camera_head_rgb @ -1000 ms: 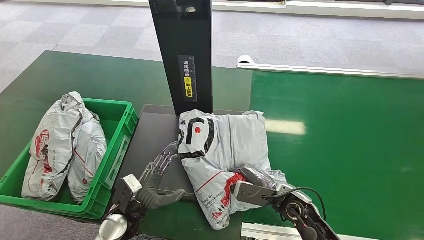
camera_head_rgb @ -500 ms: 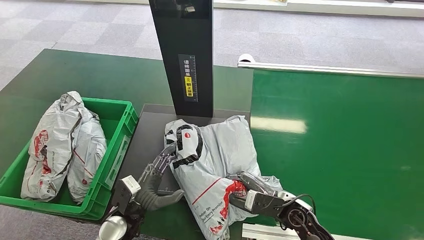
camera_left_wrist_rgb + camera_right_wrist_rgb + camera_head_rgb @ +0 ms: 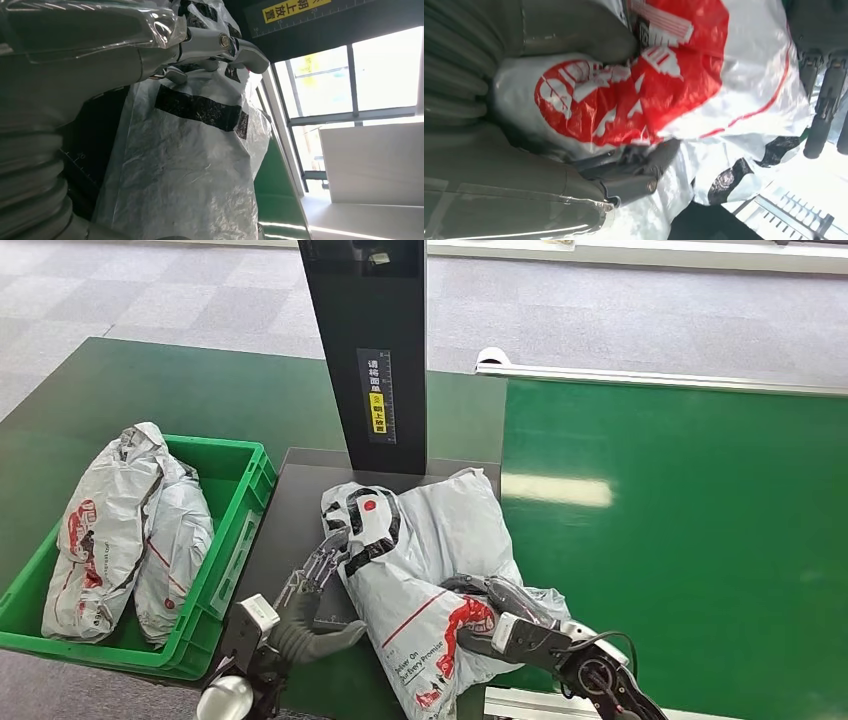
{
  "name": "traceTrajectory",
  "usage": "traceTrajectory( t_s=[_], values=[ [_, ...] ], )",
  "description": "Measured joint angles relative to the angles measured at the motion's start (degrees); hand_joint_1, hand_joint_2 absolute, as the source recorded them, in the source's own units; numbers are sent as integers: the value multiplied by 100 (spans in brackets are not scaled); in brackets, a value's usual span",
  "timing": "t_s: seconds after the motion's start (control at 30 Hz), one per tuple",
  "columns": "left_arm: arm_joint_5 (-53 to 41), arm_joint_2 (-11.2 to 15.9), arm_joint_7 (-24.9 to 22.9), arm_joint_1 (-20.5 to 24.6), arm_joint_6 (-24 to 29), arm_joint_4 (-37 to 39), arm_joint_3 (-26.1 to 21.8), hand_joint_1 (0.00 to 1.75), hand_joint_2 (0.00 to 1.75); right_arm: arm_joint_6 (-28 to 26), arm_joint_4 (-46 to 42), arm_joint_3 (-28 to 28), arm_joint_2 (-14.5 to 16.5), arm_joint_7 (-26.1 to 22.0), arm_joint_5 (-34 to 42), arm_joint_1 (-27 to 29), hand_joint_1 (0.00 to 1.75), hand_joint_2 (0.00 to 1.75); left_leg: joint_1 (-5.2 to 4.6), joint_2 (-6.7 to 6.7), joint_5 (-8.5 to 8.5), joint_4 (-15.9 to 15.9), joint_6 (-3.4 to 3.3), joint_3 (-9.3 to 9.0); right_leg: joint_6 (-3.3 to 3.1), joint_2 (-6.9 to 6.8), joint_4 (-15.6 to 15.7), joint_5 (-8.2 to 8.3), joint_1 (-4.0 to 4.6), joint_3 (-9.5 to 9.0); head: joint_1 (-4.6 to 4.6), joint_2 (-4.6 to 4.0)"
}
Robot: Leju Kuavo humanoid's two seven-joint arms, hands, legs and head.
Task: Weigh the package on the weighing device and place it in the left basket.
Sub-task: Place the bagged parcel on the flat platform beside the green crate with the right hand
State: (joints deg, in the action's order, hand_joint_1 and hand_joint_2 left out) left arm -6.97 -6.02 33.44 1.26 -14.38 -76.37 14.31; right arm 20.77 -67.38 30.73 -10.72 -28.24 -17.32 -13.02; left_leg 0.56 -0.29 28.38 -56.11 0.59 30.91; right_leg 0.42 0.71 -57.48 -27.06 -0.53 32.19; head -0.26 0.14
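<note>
The right hand (image 3: pixel 505 625) is open at the near end of the package (image 3: pixel 425 560), which lies on the dark weighing device (image 3: pixel 300 510). The left hand (image 3: pixel 310 590) has its fingers (image 3: pixel 325 555) spread open, touching the package's left side, right of the green basket (image 3: pixel 240 530).

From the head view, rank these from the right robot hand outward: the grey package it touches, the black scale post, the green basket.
1. Grey plastic package, at the right robot hand.
2. Black upright scale post, behind the package.
3. Green plastic basket, far left.
</note>
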Motion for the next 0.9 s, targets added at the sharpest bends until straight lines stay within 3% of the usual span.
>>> traceTrajectory(
  t_s=[0.63, 0.9],
  values=[
    [-1, -1, 2, -55, -2, -42, 1, 0, 175, -130, -7, -132, 61, -6, 22, 82, 0, 175, 0, -1, 0, 0, 0, 2, 0, -1, 0, 0, 0, 2, 0, 1],
    [-26, -2, 33, -152, 14, -135, -2, 0, 175, -389, -230, -491, 147, -222, 480, 336, 0, 175, 0, -2, 0, 0, 0, 4, 0, -2, 0, 0, 0, 5, 0, 1]
  ],
)
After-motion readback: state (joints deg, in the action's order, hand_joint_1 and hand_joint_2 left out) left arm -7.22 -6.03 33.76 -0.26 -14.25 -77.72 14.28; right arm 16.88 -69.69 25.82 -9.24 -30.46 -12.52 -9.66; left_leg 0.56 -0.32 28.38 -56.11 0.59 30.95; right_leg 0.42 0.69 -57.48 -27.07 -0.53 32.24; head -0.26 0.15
